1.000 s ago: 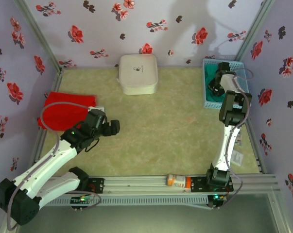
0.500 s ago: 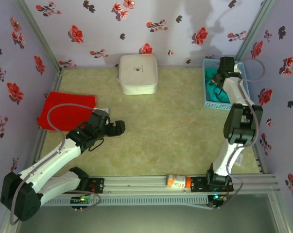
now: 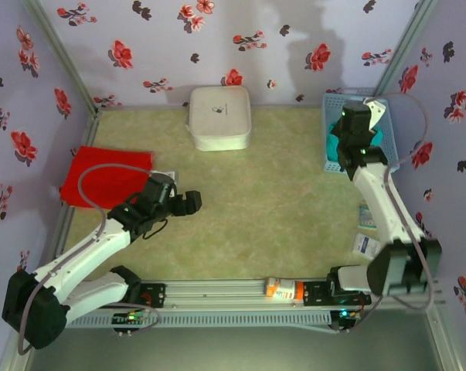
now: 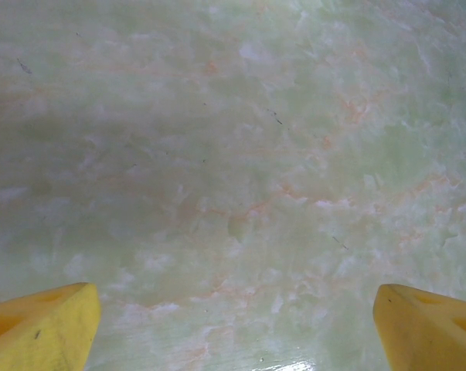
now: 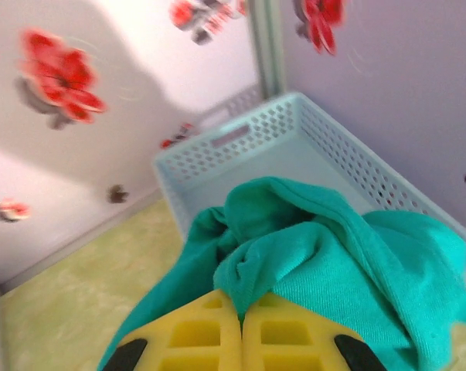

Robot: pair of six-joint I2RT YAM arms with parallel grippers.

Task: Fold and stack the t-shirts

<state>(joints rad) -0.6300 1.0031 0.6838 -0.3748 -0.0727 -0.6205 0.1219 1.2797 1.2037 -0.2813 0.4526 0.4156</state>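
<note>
Far left: red tee [image 3: 105, 176] lies flat on the table [image 3: 271, 209], against the left wall and about halfway back. It looks roughly squared, but the fold cannot be judged from above.

Just right of it: left gripper [image 3: 188, 202] hangs low over bare table, near the red tee's front right corner but clear of the cloth. Jaws are spread wide. In the left wrist view the two yellow fingers [image 4: 43, 325] sit at opposite bottom corners, with nothing between them but pale green marbled surface. It holds nothing.

Centre back: white box [image 3: 219, 117] sits against the flowered rear wall, lid on, well apart from both tees.

Centre front: a small bottle [image 3: 284, 289] with an orange end lies on its side on the rail between the arm bases.

Right back corner: light-blue mesh basket [image 5: 233, 135]. The right arm reaches over it.

Right gripper [image 5: 242, 309]: fingers pressed together, a bunch of teal tee [image 5: 333, 263] pinched at the tips. The cloth is gathered in folds, trailing down past the fingers on the left and spreading right over the basket's edge. No print is visible on this part. From above, teal shows beside the gripper at the basket's near left side [image 3: 331, 147].
</note>
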